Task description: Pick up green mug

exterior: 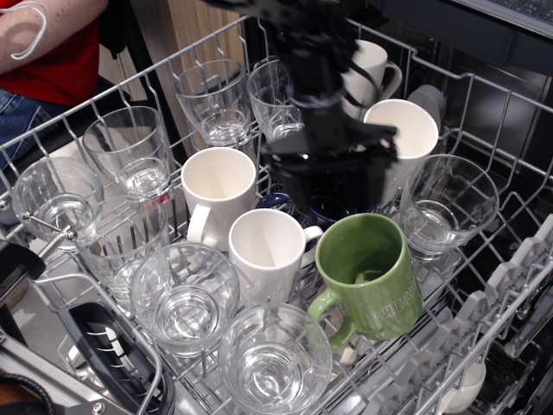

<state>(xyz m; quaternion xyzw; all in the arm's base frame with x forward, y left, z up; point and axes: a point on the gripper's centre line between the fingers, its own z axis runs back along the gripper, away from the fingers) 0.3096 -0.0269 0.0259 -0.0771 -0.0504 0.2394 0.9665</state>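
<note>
Approach step in hand: gripper hangs blurred over the navy mug, just behind the green mug, which stands upright in the rack, front right. Fingers look spread, empty; next move calls for descent onto the green rim.

A wire dish rack fills the view, packed with cups and glasses. Near its middle stand two white mugs: one toward the left, another just in front of it. Two more white mugs sit toward the far right corner, one nearer and one behind it. Clear glasses line the left side, the front edge and the right side. A person in a red shirt stands beyond the far left corner.
</note>
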